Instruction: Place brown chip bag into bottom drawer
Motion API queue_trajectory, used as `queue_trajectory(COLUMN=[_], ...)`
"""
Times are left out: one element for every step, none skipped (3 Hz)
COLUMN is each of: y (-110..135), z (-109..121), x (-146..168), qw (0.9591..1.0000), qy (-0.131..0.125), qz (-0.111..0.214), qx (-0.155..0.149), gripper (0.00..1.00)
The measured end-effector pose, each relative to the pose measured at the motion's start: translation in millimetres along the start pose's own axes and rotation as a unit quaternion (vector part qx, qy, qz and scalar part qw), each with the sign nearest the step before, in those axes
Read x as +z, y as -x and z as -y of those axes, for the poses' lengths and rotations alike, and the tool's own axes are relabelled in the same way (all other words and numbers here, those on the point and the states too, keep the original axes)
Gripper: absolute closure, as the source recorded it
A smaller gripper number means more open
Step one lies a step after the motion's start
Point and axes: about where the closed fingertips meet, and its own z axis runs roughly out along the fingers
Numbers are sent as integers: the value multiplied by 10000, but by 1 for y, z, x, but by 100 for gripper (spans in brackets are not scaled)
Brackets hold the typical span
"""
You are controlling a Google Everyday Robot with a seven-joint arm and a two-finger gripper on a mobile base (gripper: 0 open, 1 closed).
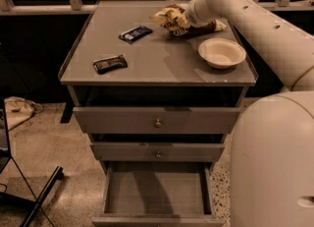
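Jaws closed at the brown chip bag atop the cabinet; bottom drawer open.
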Motion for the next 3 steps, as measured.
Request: queue_trajectory(y=[12,47,68], z=[-2,-5,-10], x=[-13,-78,-139], qw=[9992,9908,9781], qy=[278,880,1347], qz=[289,1024,1562], qx=[-32,-133,-278], gripper=[100,100,100])
